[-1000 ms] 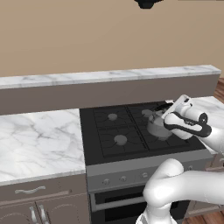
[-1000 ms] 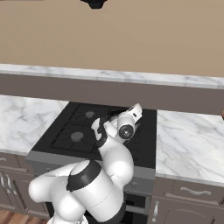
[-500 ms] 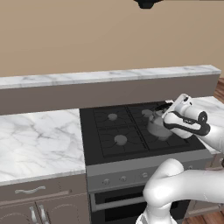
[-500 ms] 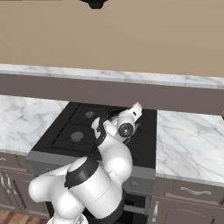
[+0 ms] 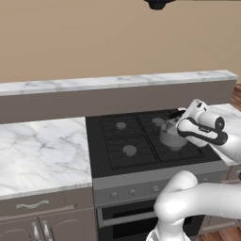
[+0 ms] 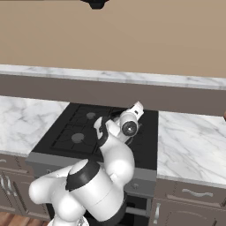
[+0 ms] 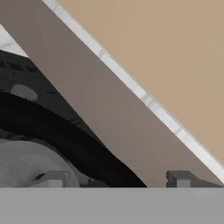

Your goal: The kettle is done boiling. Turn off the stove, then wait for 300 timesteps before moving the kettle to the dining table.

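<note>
The kettle (image 5: 170,134) sits on the stove (image 5: 127,141), on its front burner nearest the arm. The tool (image 7: 116,180) is spread wide astride the black handle (image 7: 61,135). The handle should be centred before closing, then lifted straight.

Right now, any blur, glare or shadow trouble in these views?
Left base view: sharp, flat even light, no glare on the kettle. Right base view: sharp too, the stove evenly lit. Hand view: reasonably sharp close up, the kettle's handle a clear dark band.
</note>
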